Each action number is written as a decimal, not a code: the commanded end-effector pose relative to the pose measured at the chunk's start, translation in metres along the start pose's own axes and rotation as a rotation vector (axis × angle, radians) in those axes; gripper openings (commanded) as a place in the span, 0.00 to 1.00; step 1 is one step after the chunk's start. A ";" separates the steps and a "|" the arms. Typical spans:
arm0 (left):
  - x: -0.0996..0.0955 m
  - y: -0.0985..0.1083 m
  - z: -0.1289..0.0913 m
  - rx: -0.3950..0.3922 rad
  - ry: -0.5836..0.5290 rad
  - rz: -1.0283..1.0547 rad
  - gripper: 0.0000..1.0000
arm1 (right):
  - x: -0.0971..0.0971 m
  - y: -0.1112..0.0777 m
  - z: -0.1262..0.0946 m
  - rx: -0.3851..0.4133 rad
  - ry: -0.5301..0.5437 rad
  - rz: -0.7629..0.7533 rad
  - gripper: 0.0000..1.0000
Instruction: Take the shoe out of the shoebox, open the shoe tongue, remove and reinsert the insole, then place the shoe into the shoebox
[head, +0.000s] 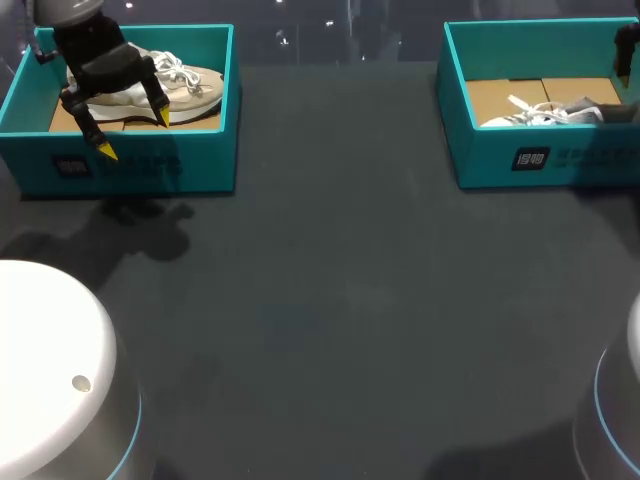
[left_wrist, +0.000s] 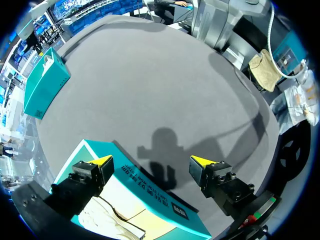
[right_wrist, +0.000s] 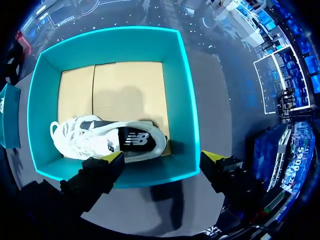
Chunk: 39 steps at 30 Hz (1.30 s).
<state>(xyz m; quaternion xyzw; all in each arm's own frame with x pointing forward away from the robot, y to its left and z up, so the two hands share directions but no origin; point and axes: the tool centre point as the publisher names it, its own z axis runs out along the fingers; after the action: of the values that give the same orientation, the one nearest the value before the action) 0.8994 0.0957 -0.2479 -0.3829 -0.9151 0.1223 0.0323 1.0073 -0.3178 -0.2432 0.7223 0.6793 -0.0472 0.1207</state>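
Dark grey worktop (head: 350, 300), two teal boxes on it, well apart. Left box (head: 130, 165) sits under the left hand (head: 135, 135); right box (right_wrist: 182, 100) sits under the right hand (right_wrist: 162, 158). Each box has a cardboard floor and one shoe in it. The beige shoe (head: 195, 85) lies in the left box just behind the left hand's fingers, white laces showing. In the left wrist view part of it shows beside and below one finger, and the box's printed front wall runs under the gap between the fingers. The white shoe (right_wrist: 107, 142), with a dark insole, lies along the right box's wall nearest the right hand, just ahead of its fingertips, laces loose at one end. Left hand: fingers spread wide, above the box's front edge, nothing between them. Right hand: fingers spread wide, above the box's near wall, touching neither box nor shoe as far as the right wrist view shows.
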 end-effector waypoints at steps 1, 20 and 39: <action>0.000 0.000 0.000 -0.001 0.002 0.001 1.00 | 0.000 -0.019 -0.028 -0.039 0.020 -0.011 1.00; 0.000 0.000 0.000 -0.001 0.002 0.001 1.00 | 0.026 -0.049 -0.080 -0.026 0.179 -0.117 1.00; -0.013 0.073 -0.056 -0.131 0.124 0.199 1.00 | 0.028 -0.049 -0.080 -0.024 0.180 -0.120 1.00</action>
<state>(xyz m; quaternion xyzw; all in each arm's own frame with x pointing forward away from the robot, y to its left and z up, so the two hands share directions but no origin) 0.9491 0.1426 -0.2157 -0.4779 -0.8766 0.0475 0.0292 0.9532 -0.2699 -0.1778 0.6801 0.7300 0.0188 0.0642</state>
